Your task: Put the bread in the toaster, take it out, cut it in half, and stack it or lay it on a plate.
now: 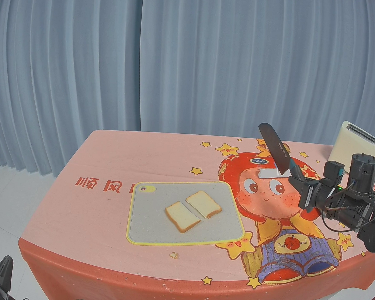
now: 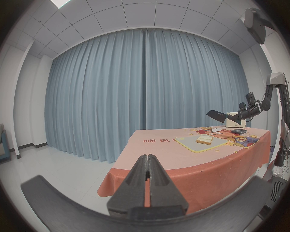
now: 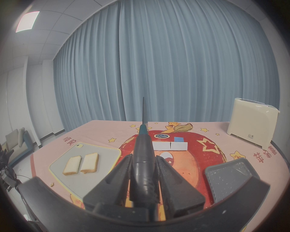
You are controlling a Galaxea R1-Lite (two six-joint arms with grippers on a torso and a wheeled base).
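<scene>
Now bread (image 1: 182,216) is 2 pale halves; right jaws grip knife (image 1: 275,148), left jaws closed.

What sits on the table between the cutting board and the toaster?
A small white block lies between the cutting board and the toaster, clearest in the right wrist view. The right gripper holds the knife above that stretch.

Cutting board (image 1: 149,216) is grey edged yellow, toaster (image 1: 355,147) cream, tablecloth (image 1: 110,160) pink with yellow stars
</scene>
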